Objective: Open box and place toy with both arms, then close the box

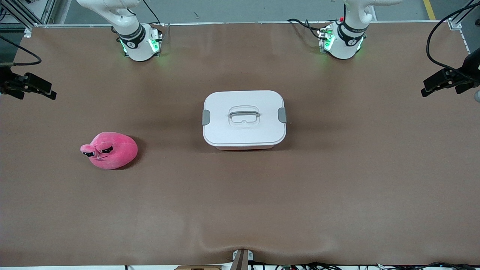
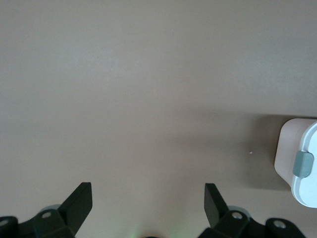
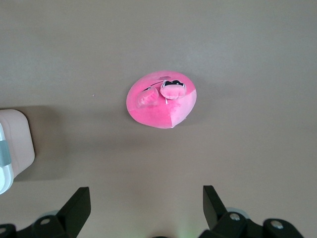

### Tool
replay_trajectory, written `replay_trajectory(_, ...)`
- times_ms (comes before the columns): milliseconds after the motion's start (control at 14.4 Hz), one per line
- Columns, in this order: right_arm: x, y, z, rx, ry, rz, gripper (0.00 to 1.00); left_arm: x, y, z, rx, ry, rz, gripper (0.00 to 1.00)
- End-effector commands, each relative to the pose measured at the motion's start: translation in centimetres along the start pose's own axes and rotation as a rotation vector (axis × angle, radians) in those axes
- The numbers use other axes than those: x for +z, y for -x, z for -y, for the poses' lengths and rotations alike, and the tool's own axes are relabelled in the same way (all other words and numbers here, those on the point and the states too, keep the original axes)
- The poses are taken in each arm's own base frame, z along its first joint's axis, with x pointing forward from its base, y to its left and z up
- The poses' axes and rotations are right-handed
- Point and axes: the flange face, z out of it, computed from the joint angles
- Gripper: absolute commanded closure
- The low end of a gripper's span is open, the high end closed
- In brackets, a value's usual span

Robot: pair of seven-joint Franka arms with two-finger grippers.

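I'm hovering both grippers high over bare table — left gripper (image 2: 147, 198) and right gripper (image 3: 146, 201), fingers spread wide, pinching nothing. The box (image 1: 244, 119) is sitting mid-table, lid on, grey clips at its short ends, long axis running between my arms' ends. The toy (image 1: 109, 150) is lying toward my right arm's end, nearer the front camera — right arm's closer. I'm reading no labels or writing anywhere.

The front camera looks down across the whole table (image 1: 240, 210) toward both bases at 12 o'clock. Each wrist camera faces straight down from high up — both catch an end of the box (image 2: 299, 168), which the front view shows whole.
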Motion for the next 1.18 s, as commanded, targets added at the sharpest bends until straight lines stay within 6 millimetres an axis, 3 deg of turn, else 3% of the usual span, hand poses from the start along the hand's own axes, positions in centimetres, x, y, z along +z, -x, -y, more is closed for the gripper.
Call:
replay_trajectory(0, -0.5, -0.1, -0.3, 0.012, 0.001, 0.002, 0.0, -0.4, -0.4, 0.3, 0.016, 0.002, -0.007, 0.0)
replay_trajectory(557, -0.4, -0.1, -0.4, 0.013, 0.001, 0.004, 0.0, 0.0, -0.7, 0.5, 0.007, -0.014, -0.002, 0.0)
replay_trajectory(1115, -0.4, -0.1, -0.6, 0.016, 0.0, 0.004, 0.0, 1.4, -3.1, 0.3, -0.009, -0.022, 0.014, 0.0)
